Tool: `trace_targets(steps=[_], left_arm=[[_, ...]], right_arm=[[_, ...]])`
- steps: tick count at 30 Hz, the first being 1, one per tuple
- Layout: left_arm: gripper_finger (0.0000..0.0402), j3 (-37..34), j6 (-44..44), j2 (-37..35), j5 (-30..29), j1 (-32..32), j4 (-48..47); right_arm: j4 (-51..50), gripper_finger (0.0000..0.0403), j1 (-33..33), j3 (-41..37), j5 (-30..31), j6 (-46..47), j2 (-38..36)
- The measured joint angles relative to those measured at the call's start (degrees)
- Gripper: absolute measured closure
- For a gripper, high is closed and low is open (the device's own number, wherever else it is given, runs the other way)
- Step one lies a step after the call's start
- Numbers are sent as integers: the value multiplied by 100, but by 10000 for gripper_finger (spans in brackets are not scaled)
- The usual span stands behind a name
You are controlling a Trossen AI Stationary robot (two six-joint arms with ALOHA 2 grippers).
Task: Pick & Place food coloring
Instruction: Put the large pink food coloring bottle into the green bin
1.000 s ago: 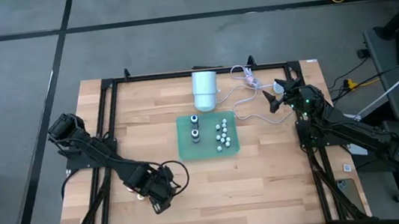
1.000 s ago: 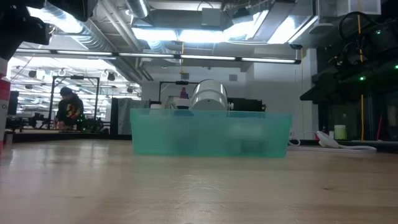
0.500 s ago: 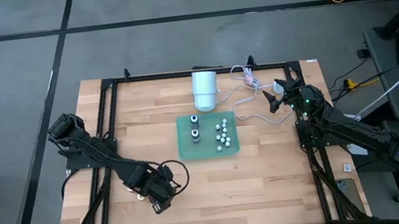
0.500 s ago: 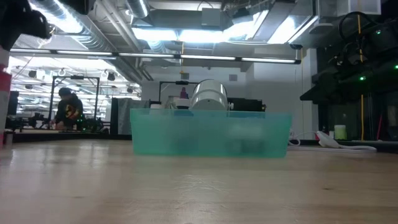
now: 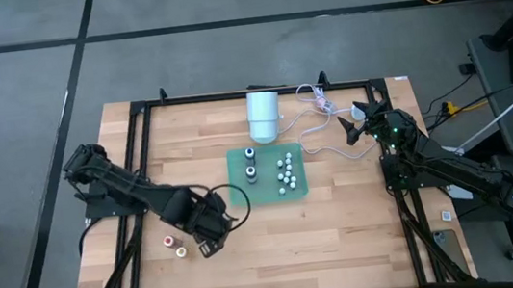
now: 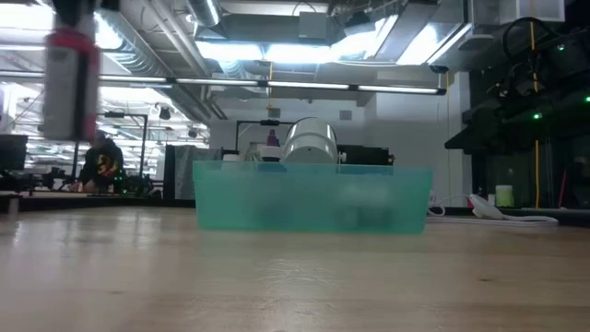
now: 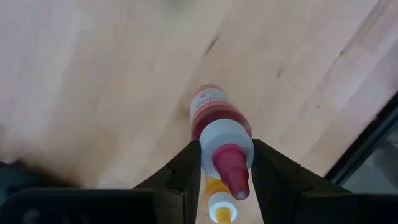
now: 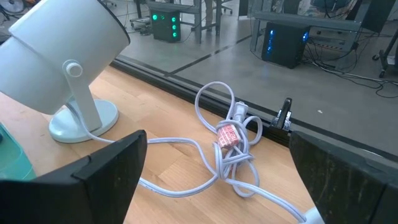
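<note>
The left gripper fingers clamp the neck of a red food coloring bottle — held clear above the desk. Expect it light, rigid, slick. Right gripper waits, fingers spread, empty.

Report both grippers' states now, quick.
Left gripper: shut on the red food coloring bottle, lifted off the table.
Right gripper: open, holding nothing, waiting near the white cable.
</note>
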Motion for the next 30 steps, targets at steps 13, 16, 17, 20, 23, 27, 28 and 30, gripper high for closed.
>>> trace_targets(steps=[13,16,17,20,23,27,28,30], left_arm=[[290,1859,1442,1015,-369,1207,-947],[290,2238,1772,1332,-375,1472,-960],[290,2335,1867,1429,-374,1554,-965],[290,2650,2085,1722,-374,1770,-974],[290,2897,2252,1980,-374,1942,-954],[290,3003,2425,2251,-315,2123,-874],[290,3011,2431,2307,-283,2158,-820],[290,3012,2434,2422,-242,2212,-754]], right_arm=[[1,10,1,0,0,-2,1],[1,10,-1,1,-1,-1,0],[1,10,0,0,0,0,-1],[-1,10,-1,2,0,-2,1],[1,10,-1,0,0,-1,1],[1,10,-1,1,0,-1,0],[1,10,-1,0,0,-1,0],[0,10,-1,1,0,-2,-1]])
